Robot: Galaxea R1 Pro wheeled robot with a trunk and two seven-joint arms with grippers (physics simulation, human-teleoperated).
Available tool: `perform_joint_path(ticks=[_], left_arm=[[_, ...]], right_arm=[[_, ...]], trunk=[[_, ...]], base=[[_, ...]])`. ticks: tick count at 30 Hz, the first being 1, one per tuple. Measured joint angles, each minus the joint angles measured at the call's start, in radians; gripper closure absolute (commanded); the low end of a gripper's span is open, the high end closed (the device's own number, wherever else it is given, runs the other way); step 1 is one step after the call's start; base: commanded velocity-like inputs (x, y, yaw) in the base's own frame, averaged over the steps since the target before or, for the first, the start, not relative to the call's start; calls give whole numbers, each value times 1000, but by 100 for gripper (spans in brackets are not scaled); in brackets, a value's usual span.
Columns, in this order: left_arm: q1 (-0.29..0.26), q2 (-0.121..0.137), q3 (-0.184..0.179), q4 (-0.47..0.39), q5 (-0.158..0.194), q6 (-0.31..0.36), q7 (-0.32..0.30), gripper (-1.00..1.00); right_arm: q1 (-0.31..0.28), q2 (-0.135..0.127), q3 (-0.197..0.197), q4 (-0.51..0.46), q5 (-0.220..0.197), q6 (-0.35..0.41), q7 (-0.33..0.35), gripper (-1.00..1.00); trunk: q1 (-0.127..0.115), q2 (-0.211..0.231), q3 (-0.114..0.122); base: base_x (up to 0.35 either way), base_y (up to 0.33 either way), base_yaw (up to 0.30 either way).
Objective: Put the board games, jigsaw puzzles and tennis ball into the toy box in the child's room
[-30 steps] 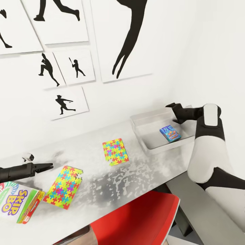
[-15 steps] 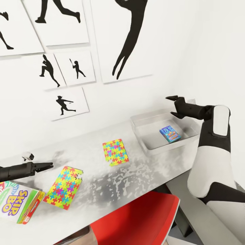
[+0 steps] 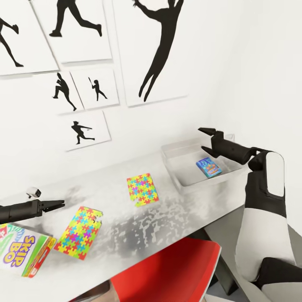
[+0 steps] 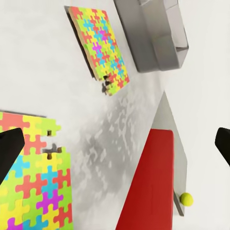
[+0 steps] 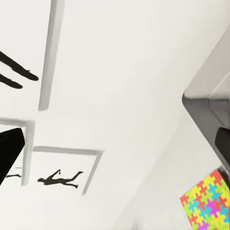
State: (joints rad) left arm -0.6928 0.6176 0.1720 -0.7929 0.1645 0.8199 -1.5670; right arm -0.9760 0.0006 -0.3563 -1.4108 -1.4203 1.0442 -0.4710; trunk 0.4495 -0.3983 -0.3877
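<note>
Head view looking down over a pale desk [image 3: 176,218] beneath wall posters of athlete silhouettes. Sitting at 2 o'clock on the desk: the grey toy box [image 3: 184,178], already holding one small blue board game [image 3: 208,166]. Hovering over the box's far side: the right gripper [image 3: 204,139], empty, fingers spread apart. Lying flat near the centre: one jigsaw puzzle [image 3: 142,189]; lying at 8 o'clock: the second jigsaw puzzle [image 3: 79,233], its far corner ragged. Resting at 9 o'clock by the desk edge: the Skip-Bo board game [image 3: 23,251], cut off by the frame. Poised just above it: the left gripper [image 3: 60,204], fingers drawn nearly together in this view, though wide apart and empty in the left wrist view. Probably best now: lifting the right arm clear of the box rim, then taking the centre puzzle by an edge, being flat. Showing small in the left wrist view: the tennis ball [image 4: 186,198], seemingly down beside the red chair [image 4: 148,187]; hard to judge exactly where. Remaining bed games out of sight.
</note>
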Motion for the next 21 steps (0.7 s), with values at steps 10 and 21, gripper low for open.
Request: perform_joint_path(ticks=[10,21], left_arm=[[0,2,0,-1,0,-3,0,-100],[0,2,-1,-2,0,-10,0,-100]], right_arm=[[159,-2,5,-86,-21,0,170,-100],[342,-35,3,-116,-22,-2,444,-100]], trunk=[[0,0,16],[0,0,34]], base=[[-206,0,-15],[-106,0,-58]])
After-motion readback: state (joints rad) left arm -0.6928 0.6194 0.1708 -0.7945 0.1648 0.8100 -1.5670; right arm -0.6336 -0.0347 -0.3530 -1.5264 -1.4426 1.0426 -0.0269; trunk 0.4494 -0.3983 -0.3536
